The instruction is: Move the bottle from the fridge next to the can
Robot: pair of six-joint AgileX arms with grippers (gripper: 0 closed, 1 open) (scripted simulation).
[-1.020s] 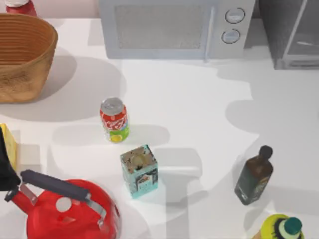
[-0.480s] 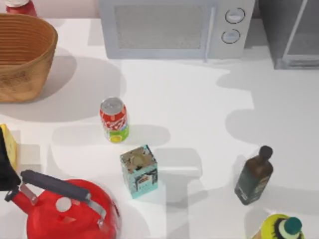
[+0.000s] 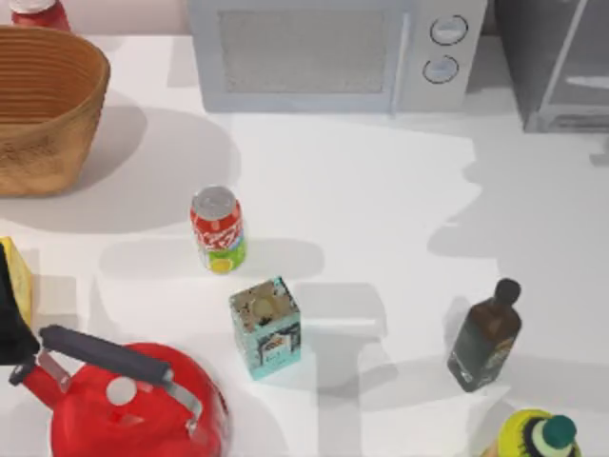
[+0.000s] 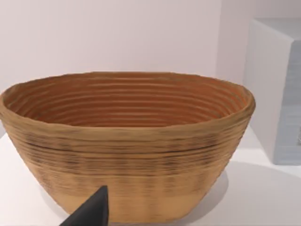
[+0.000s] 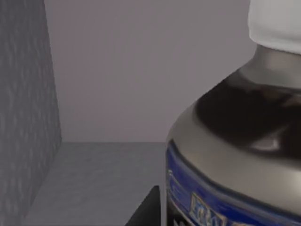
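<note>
The bottle [image 5: 235, 141] stands inside the fridge [image 5: 28, 103] and looms very close in the right wrist view, showing its white cap, grey shoulder and blue label. A dark part of my right gripper [image 5: 146, 212] sits just beside the bottle's label. The top view has the fridge [image 3: 557, 67] at the table's back right corner. The red can [image 3: 218, 229] stands upright left of the table's middle. My left gripper [image 4: 91, 214] hangs in front of the wicker basket [image 4: 127, 141].
A white microwave [image 3: 333, 52] stands at the back. The wicker basket [image 3: 43, 105] is at the back left. A teal tin [image 3: 265, 327] stands near the can. A red kettle [image 3: 133, 395] sits front left, with a dark olive bottle [image 3: 483, 335] and a yellow bottle [image 3: 538, 436] front right.
The arm's shadow on the right side of the table has shifted toward the fridge. The can, tin, kettle and other bottles have not moved.
</note>
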